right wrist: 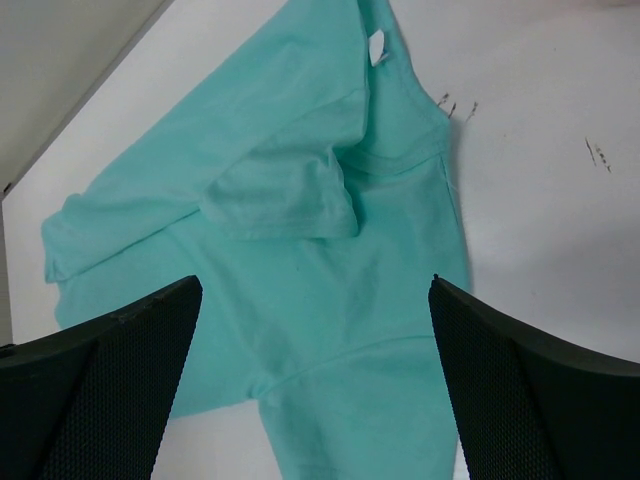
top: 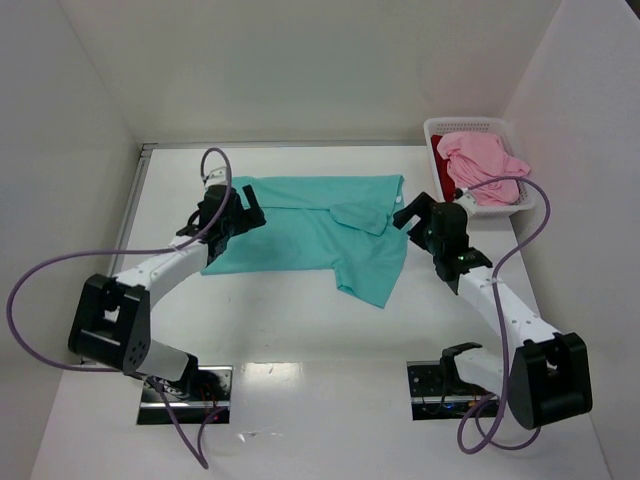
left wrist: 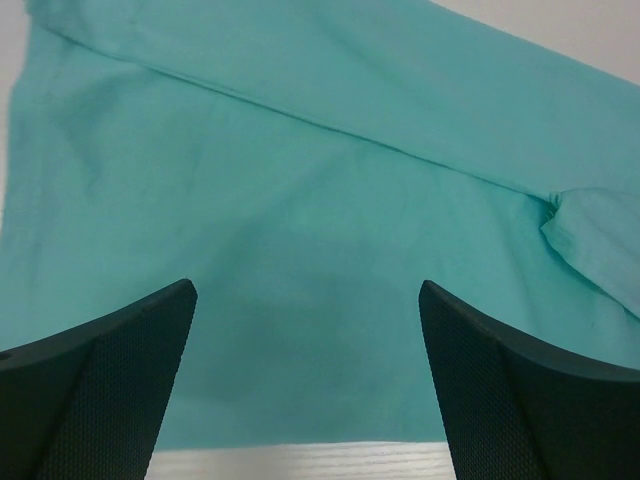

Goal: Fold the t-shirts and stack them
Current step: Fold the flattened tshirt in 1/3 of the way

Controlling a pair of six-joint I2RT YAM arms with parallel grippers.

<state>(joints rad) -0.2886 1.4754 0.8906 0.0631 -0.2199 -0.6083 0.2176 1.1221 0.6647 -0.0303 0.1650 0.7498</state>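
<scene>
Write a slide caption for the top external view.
Open left hand and right hand flank the teal t-shirt; pink t-shirt waits in the white basket.

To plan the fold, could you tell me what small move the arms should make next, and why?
Probably lower the open right claw and pinch the right edge of the soft teal cloth t-shirt: the shirt lies only partly folded, its near right corner juts out, and that claw hovers above it.

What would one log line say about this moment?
teal t-shirt: spread on table, sleeve folded in | left gripper: open over it | right gripper: open over it | pink t-shirt: in white basket
</scene>
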